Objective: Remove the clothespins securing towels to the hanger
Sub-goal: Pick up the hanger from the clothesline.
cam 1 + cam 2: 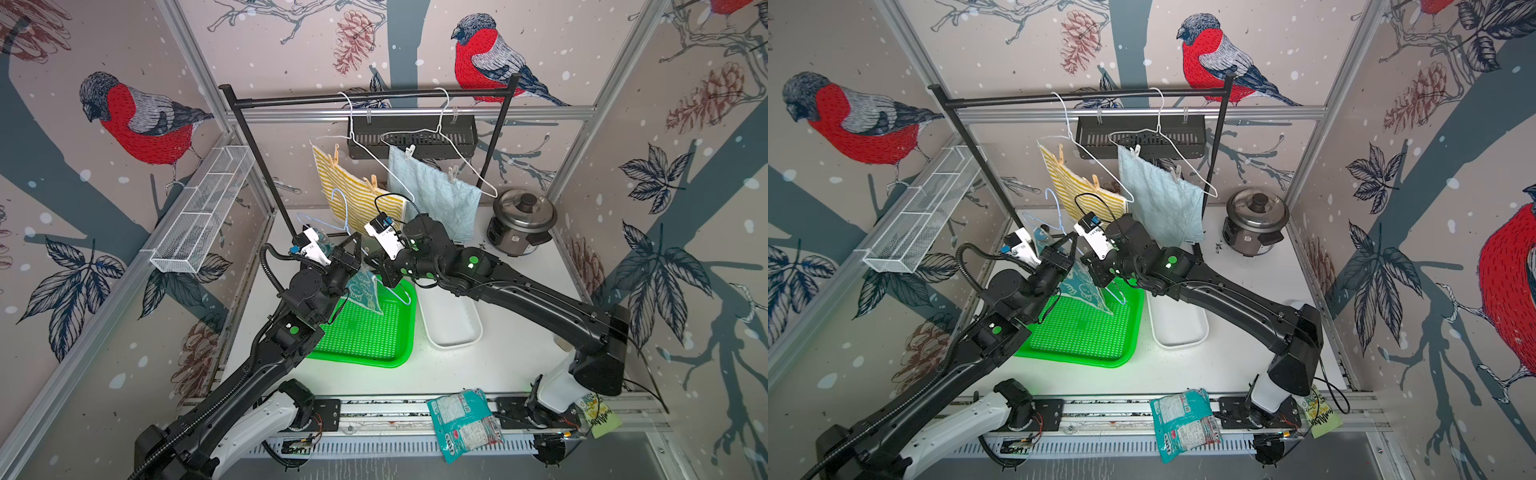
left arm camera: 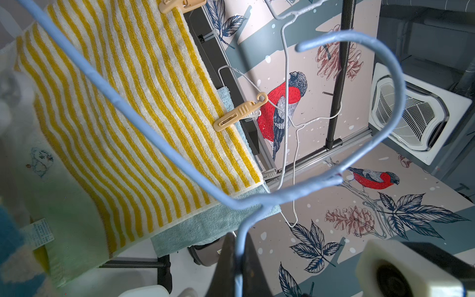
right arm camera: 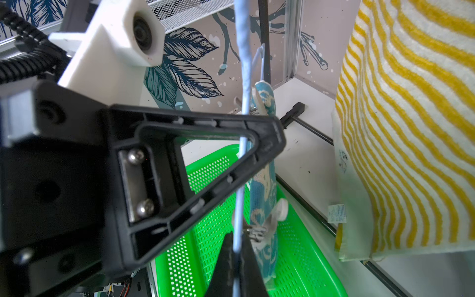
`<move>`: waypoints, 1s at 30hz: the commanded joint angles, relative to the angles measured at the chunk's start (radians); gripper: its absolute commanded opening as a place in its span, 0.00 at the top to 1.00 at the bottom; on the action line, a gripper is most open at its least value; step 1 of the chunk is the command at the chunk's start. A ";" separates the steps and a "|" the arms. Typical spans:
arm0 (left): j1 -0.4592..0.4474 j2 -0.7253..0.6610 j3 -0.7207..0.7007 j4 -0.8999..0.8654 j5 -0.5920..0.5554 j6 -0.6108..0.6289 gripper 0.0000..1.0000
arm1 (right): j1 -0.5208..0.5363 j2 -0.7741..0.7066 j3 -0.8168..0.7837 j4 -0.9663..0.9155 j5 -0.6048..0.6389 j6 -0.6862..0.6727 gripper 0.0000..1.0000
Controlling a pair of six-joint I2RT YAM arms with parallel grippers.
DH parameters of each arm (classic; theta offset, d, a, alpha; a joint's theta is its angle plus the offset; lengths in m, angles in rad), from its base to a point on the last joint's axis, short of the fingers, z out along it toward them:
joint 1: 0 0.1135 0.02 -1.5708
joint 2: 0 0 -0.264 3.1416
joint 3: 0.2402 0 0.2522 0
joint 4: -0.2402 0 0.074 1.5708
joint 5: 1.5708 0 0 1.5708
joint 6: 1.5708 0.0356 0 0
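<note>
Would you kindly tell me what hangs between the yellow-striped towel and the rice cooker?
The light-blue towel hangs between them, seen in both top views.

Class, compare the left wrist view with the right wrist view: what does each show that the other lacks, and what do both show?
Left wrist only: a tan clothespin and the light-blue towel. Right wrist only: the green tray and a white clothespin on the teal towel. Both: the yellow striped towel and the blue hanger, clamped by the left gripper and the right gripper.
</note>
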 commanded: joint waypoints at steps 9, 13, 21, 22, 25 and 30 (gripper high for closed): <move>0.000 -0.051 0.152 -0.244 0.026 0.396 0.46 | -0.009 -0.076 -0.051 0.012 -0.022 -0.054 0.99; 0.001 -0.083 0.213 -0.364 0.049 0.568 0.41 | -0.032 -0.095 -0.062 0.007 -0.066 -0.065 0.99; 0.000 -0.123 0.277 -0.519 0.049 0.748 0.32 | -0.086 -0.143 -0.106 0.018 -0.127 -0.065 0.99; 0.000 -0.128 0.277 -0.531 0.040 0.766 0.31 | -0.090 -0.150 -0.113 0.022 -0.130 -0.067 0.99; 0.000 -0.142 0.278 -0.586 -0.036 0.786 0.27 | -0.102 -0.170 -0.138 0.034 -0.140 -0.067 0.99; 0.001 -0.165 0.305 -0.650 -0.121 0.778 0.21 | -0.120 -0.211 -0.204 0.082 -0.146 -0.071 0.99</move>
